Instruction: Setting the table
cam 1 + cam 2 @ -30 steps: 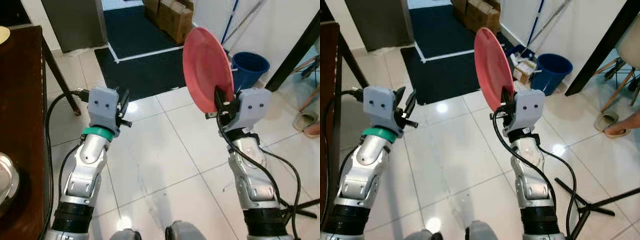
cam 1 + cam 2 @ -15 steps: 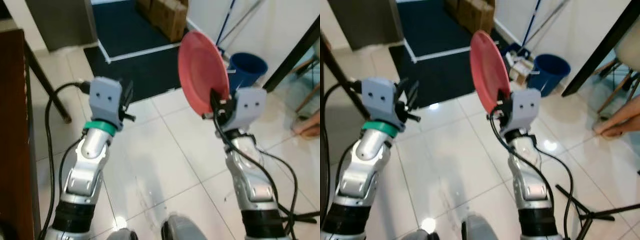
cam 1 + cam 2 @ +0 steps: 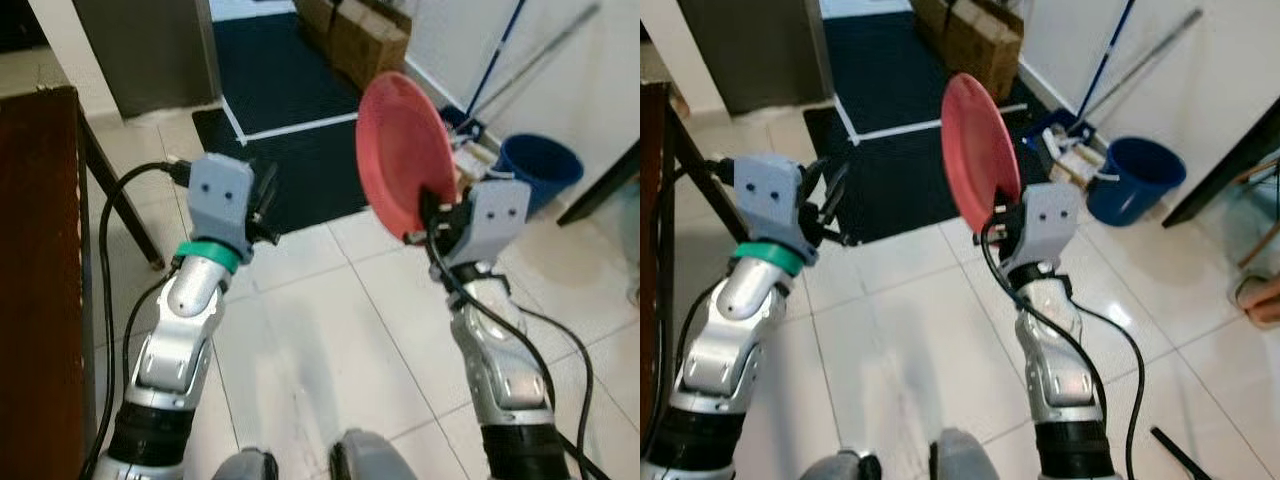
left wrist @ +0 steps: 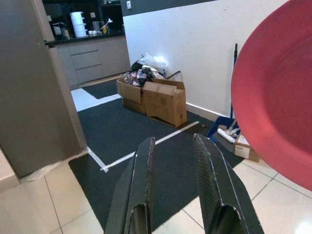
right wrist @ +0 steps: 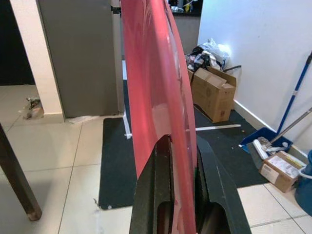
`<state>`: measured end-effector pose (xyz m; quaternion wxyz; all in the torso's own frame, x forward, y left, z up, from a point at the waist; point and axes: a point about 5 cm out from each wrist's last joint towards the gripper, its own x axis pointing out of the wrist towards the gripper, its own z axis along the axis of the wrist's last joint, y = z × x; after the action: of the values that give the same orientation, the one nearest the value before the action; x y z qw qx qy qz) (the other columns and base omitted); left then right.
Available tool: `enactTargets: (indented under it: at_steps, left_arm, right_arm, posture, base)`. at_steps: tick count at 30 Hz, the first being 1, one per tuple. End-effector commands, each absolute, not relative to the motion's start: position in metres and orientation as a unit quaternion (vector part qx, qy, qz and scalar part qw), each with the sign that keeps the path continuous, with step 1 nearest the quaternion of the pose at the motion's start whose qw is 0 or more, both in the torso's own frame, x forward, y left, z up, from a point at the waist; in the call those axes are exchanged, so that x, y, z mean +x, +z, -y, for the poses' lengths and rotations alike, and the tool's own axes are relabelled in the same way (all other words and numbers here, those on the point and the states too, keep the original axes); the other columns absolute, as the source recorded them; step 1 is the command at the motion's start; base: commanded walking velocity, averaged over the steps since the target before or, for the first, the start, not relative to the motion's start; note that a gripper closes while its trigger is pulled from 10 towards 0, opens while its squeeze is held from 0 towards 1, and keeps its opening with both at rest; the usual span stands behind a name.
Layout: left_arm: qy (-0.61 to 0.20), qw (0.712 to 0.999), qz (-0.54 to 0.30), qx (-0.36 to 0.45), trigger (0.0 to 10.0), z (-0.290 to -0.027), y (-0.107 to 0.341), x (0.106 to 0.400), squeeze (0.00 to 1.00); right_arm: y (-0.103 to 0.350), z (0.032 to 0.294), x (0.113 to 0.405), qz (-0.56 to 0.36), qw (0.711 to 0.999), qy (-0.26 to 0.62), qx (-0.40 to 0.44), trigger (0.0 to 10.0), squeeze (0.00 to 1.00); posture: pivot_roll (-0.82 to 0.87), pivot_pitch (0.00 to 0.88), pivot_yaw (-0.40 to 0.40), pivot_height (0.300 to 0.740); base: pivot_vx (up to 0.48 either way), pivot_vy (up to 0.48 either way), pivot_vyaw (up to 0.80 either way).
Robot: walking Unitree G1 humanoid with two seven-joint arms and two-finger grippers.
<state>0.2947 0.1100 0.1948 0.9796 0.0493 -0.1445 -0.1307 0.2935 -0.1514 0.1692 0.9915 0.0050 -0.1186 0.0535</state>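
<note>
A: What are the fingers doing?

B: The right gripper is clamped on the lower rim of the red plate, one black finger on each face. The plate stands on edge above those fingers, nearly upright, carried in the air well above the floor tiles. The left gripper holds nothing; its two fingers stand a little apart, with only dark mat and tile ahead of them.

A: What has changed in the last second?

B: The grip hasn't; the plate sits in the right fingers as it did a second ago. It is the surroundings that have shifted. The blue bucket was close behind the plate and now lies further off to the right of the right fingers. The dark wooden table, left of the left fingers, shows more of its near corner and its leg. So the robot has turned or stepped, and the things themselves stayed put.

A: And for the task?

B: I judge it is mid-carry, swinging toward the table. The plate is not yet laid; it is well apart from the tabletop, on the far side of the left arm. The cardboard boxes and the wall beyond are only background
</note>
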Motion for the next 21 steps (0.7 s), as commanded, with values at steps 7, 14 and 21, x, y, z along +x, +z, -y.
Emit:
enactTargets:
  at_steps: [7, 14, 21]
  left_arm:
    - [-0.133, 0.982, 0.121, 0.050, 10.0, -0.1054, 0.1913, 0.2937, 0.00]
    - [-0.131, 0.984, 0.100, 0.066, 10.0, -0.1043, 0.1873, 0.2928, 0.00]
    - [-0.130, 0.985, 0.087, 0.071, 10.0, -0.1038, 0.1860, 0.2933, 0.00]
  right_arm:
    - [0.1761, 0.1603, 0.2967, 0.118, 0.991, 0.036, 0.049, 10.0, 0.00]
    - [0.1803, 0.1614, 0.2987, 0.117, 0.988, 0.034, 0.095, 10.0, 0.00]
    - [0.1825, 0.1646, 0.2999, 0.116, 0.986, 0.031, 0.116, 10.0, 0.00]
  posture:
    - [-0.17, 0.000, 0.044, 0.740]
    - [-0.17, 0.000, 0.047, 0.740]
    - [-0.17, 0.000, 0.050, 0.740]
  base:
    - [0.000, 0.000, 0.57]
    - [0.000, 0.000, 0.80]
    - [0.000, 0.000, 0.79]
